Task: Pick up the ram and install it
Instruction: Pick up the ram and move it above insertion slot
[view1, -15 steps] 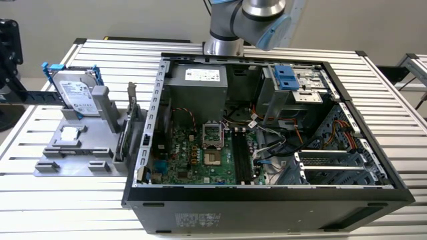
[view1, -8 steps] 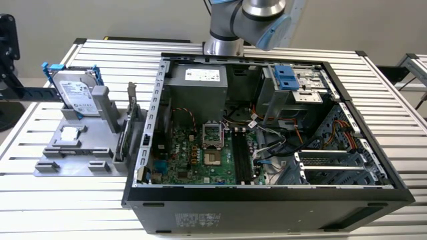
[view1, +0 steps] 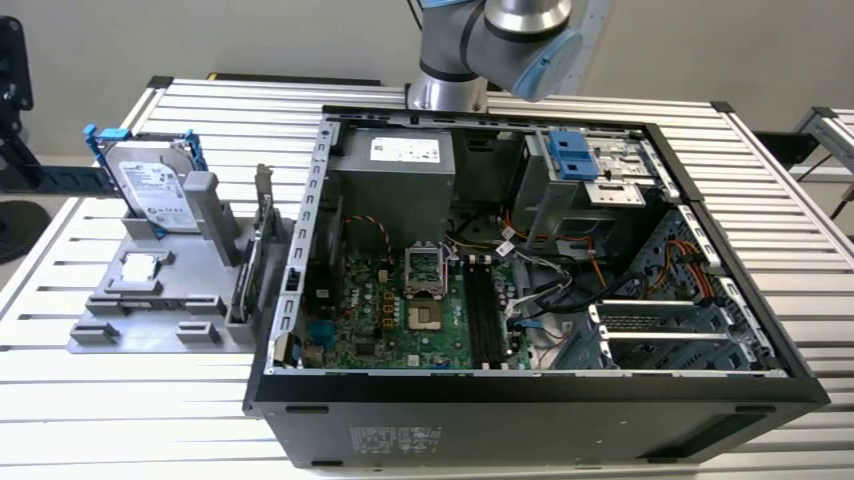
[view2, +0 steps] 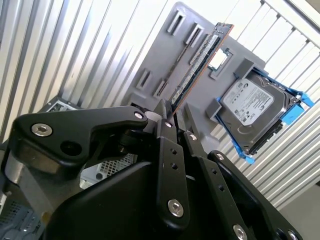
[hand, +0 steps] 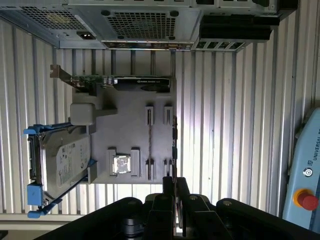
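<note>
Support: ribbed silver aluminium-slat table (view1: 200, 100). Directly on it: open black metal computer case (view1: 534, 425); flat grey plastic parts holder (view1: 140, 325) just beside the case, on the exterior view's left.

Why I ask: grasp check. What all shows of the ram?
The long, narrow, dark circuit-board ram stick shows edge-on in both wrist views, reddish along one edge, chips in a row. The middle is pinched between the fingers of the black gripper; both ends jut out free, clear of the grey plastic fixture.
</note>
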